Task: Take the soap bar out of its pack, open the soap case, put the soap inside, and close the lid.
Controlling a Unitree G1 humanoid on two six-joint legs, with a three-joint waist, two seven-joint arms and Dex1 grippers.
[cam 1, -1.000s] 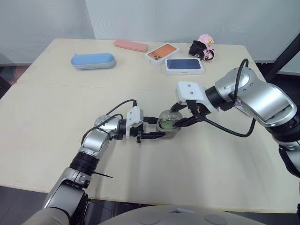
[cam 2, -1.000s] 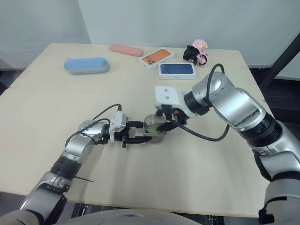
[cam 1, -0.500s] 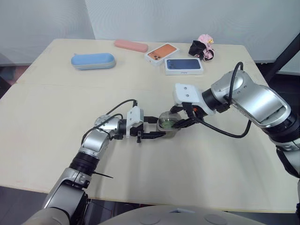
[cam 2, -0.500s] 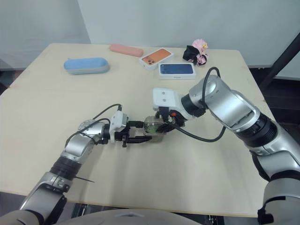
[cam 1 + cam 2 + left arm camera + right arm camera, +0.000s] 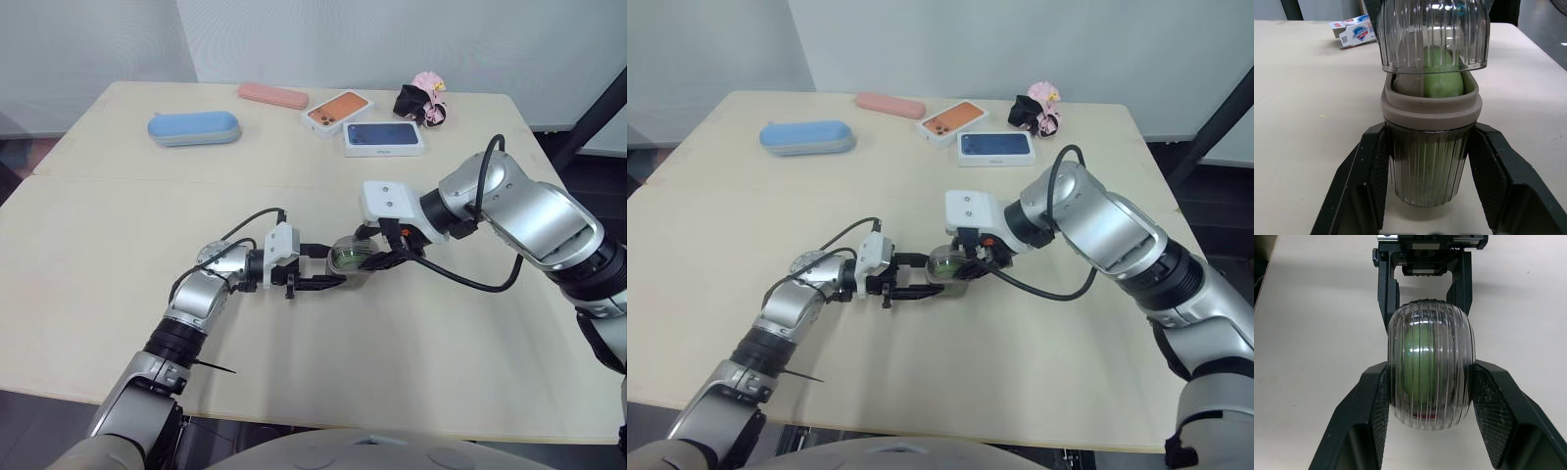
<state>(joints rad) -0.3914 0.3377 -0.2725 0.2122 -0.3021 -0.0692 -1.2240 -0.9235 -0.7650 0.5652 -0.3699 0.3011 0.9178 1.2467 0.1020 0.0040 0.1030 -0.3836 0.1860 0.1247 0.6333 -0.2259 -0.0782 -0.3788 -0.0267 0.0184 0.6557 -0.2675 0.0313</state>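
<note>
The ribbed clear soap case (image 5: 350, 262) stands mid-table. My left gripper (image 5: 333, 266) is shut on the case's base (image 5: 1427, 166), one black finger on each side. A green soap bar (image 5: 1442, 82) sits inside the base, behind its grey rim. My right gripper (image 5: 377, 257) is shut on the clear domed lid (image 5: 1430, 372) and holds it just over the base, with a narrow gap under the lid (image 5: 1432, 34). The right wrist view looks down through the lid onto the soap and shows the left gripper (image 5: 1425, 264) beyond it. The emptied soap pack (image 5: 1354, 33) lies on the table to the right of the case.
Along the table's far edge lie a blue oblong case (image 5: 194, 126), a pink case (image 5: 272, 95), an orange phone box (image 5: 337, 109), a dark blue phone box (image 5: 384, 137) and a black and pink bundle (image 5: 422, 100). A seam crosses the table (image 5: 118, 178).
My right gripper has carried the lid down, closer over the base. The left gripper and the base have stayed in place.
</note>
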